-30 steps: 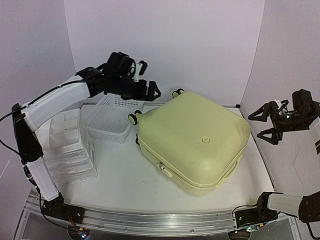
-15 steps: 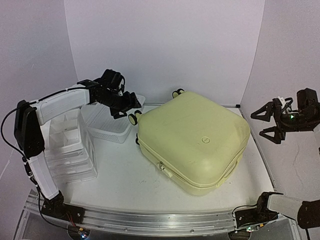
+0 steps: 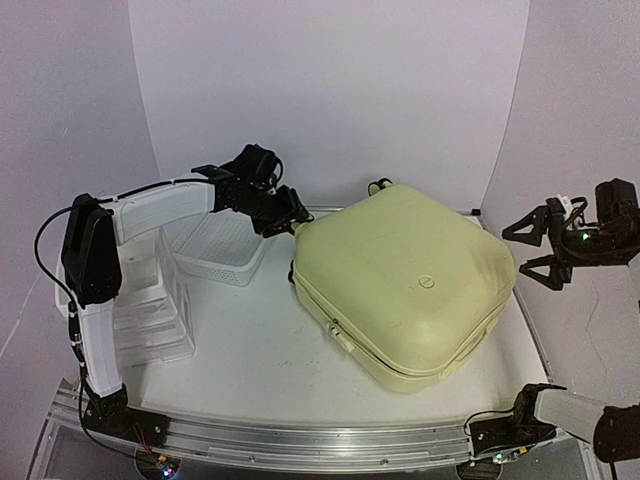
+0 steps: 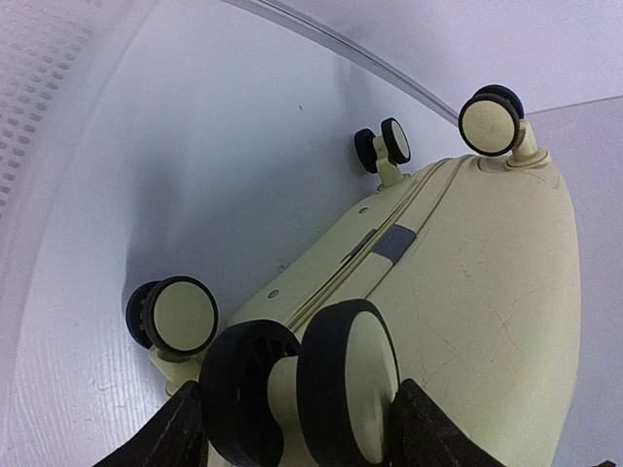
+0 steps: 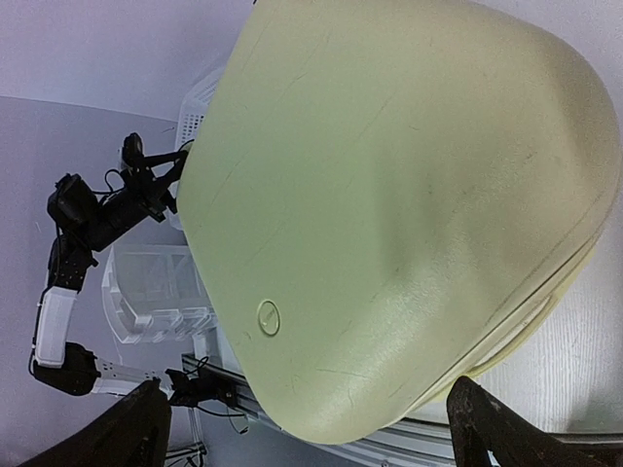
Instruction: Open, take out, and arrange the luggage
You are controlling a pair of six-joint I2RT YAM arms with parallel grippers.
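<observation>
The luggage point(image 3: 405, 285) is a large pale yellow hard-shell suitcase lying flat and closed on the table, with its zipper seam facing the front. My left gripper point(image 3: 290, 222) is at its back left corner. In the left wrist view the left gripper point(image 4: 302, 418) is shut on a black-and-cream double wheel point(image 4: 350, 379) of the luggage point(image 4: 467, 292), one finger on each side. My right gripper point(image 3: 525, 250) is open and empty, in the air to the right of the luggage. Its wrist view looks down on the shell point(image 5: 389, 195).
A white mesh basket point(image 3: 215, 245) stands at the back left, just behind my left arm. A white drawer organizer point(image 3: 150, 300) stands at the left edge. Other wheels point(image 4: 490, 122) point(image 4: 180, 316) stick out of the luggage's end. White walls close in the back and sides.
My left gripper has dropped from above the basket to the luggage's back left wheel and closed around it. The luggage has shifted to the right and turned a little. The right gripper barely moved.
</observation>
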